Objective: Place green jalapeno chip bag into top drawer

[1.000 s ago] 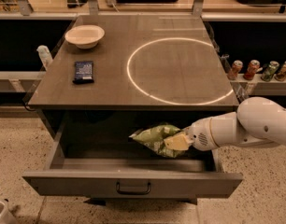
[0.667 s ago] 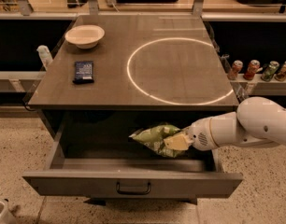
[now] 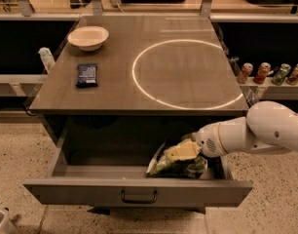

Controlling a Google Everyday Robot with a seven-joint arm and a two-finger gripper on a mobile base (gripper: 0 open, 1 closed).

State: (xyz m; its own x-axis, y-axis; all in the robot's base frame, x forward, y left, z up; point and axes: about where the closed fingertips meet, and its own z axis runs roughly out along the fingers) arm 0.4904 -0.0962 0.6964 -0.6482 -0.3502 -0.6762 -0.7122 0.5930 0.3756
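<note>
While the top drawer stands pulled open beneath the desk, a cream bowl and a dark-blue packet lie at the desk's left. Inside the drawer's right part sits the green jalapeno chip bag, crumpled, shiny green foil with pale patches. The tool, reaching from the right, is open just above it. Four cans stand on a shelf further right.

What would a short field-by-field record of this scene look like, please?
drawer: top drawer, pulled open
bag: green jalapeno chip bag, inside the drawer, right side
gripper: gripper, in the drawer opening at the bag's top
surface items: bowl and dark-blue packet on the countertop, left side
right shelf: four cans
</note>
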